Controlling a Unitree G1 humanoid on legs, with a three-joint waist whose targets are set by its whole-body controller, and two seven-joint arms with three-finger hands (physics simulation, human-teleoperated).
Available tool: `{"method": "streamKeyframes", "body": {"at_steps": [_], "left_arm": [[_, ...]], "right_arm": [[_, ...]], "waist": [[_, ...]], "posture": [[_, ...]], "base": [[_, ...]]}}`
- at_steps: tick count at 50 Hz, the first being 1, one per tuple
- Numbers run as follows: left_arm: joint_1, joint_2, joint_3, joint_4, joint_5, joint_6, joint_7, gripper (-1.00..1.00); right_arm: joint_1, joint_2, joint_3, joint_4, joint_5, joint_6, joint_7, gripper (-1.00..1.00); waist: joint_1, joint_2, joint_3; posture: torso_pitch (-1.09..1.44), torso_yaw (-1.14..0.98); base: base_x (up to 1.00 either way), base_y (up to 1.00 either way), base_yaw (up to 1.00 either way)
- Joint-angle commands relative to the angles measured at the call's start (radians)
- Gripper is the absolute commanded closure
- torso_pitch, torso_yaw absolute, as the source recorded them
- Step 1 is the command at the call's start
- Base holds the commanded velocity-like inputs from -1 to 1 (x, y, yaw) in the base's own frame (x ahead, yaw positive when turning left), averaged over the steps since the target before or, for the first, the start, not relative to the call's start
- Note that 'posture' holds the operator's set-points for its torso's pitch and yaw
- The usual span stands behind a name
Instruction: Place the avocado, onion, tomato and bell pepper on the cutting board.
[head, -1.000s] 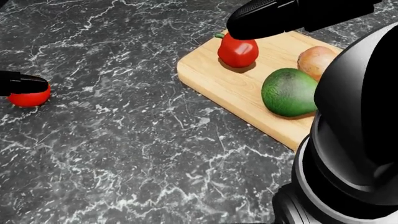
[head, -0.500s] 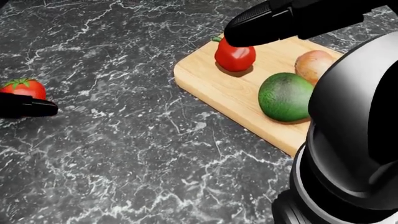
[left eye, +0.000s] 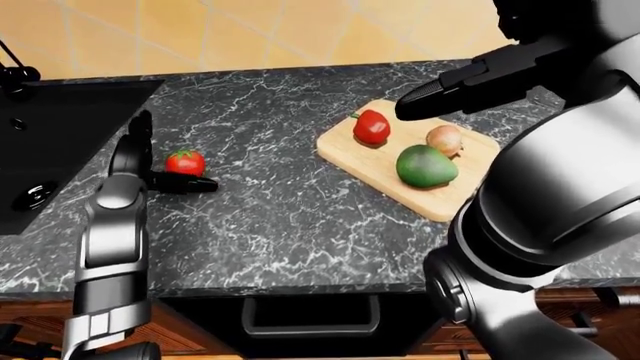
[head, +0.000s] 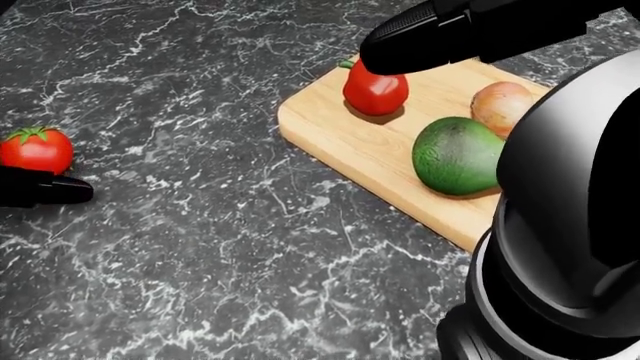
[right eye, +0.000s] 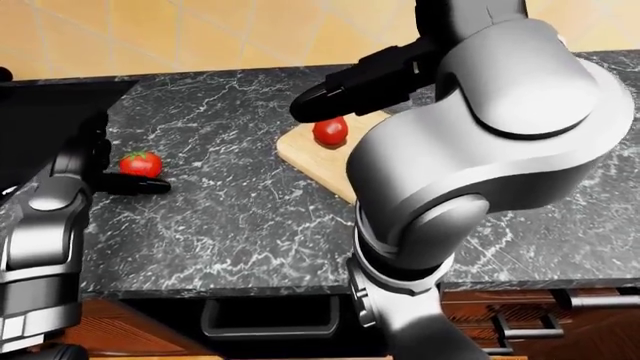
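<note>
Hiding avocado (left eye: 427, 166), onion (left eye: 445, 139): right-eye view; left-eye shows both.

In the right-eye view the robot's own right arm (right eye: 480, 142) covers most of the cutting board (right eye: 300, 154), hiding the avocado and onion entirely; only the board's left corner and the bell pepper (right eye: 330, 131) show there; in the head view the same arm cuts off the right side of the onion (head: 503, 105) and the avocado (head: 458, 156); the left hand (head: 40, 189) runs off the left edge, one of its fingers showing just beside the tomato (head: 36, 149); the right hand (left eye: 470, 82) is a flat black shape, its fingers' spread unreadable; the sink (left eye: 50, 142) is cut by the left-eye view's left edge.
</note>
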Motion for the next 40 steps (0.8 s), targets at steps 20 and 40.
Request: {"method": "streamKeyframes", "body": {"at_steps": [20,40], "left_arm": [[-0.003,0.012,0.012,-0.038,-0.001,-0.048,-0.002,0.11],[0.001,0.005,0.009,-0.093,0.007,-0.025,-0.032,1.00]], "right_arm": [[-0.022,-0.004,0.009,-0.011,0.012,-0.011,-0.023,-1.00],[-0.032,0.011,-0.001,-0.013,-0.036,-0.026,0.010,-1.00]], "waist": [[0.001,0.009,-0.031],[0.000,0.011,-0.034]], "posture": [[0.00,0.14],[0.00,0.14]], "base": [[0.00,0.00,0.00],[0.00,0.00,0.00]]}}
